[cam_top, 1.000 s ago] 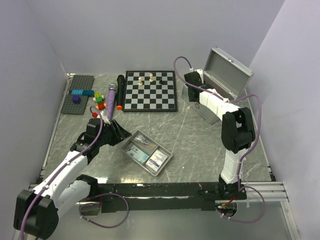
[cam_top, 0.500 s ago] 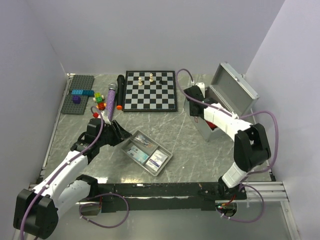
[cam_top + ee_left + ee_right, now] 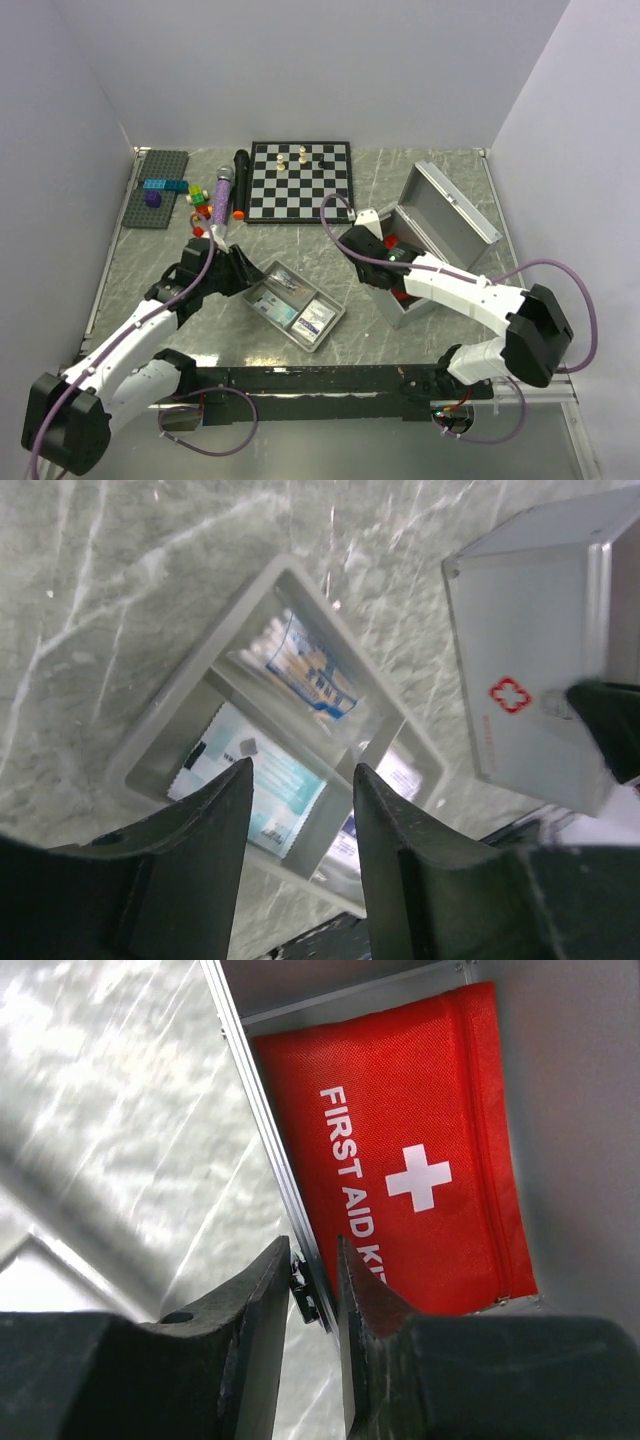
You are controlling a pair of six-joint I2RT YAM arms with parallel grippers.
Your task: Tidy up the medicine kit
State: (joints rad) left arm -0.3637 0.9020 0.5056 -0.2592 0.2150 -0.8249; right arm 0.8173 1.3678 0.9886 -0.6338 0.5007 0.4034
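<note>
Top external view: medicine kit (image 3: 452,212) on the right half of the desk (image 3: 140,262), lid raised and tilted back, base toward the near edge, close to the chessboard (image 3: 300,182) at the far side. Grey divided tray (image 3: 310,287) left of the kit, near but not touching.

Right wrist view: right end effector (image 3: 312,1260) clamped on the kit's front wall, one finger outside, one inside, latch in the narrow gap between them. Flat red FIRST AID pouch (image 3: 400,1180) lying inside the case, close against that wall.

Left wrist view: left end effector (image 3: 300,780) hovering over the tray, fingers apart, nothing between them. Packets in the tray's compartments. Kit's front face with red cross emblem just beyond the tray.
</note>
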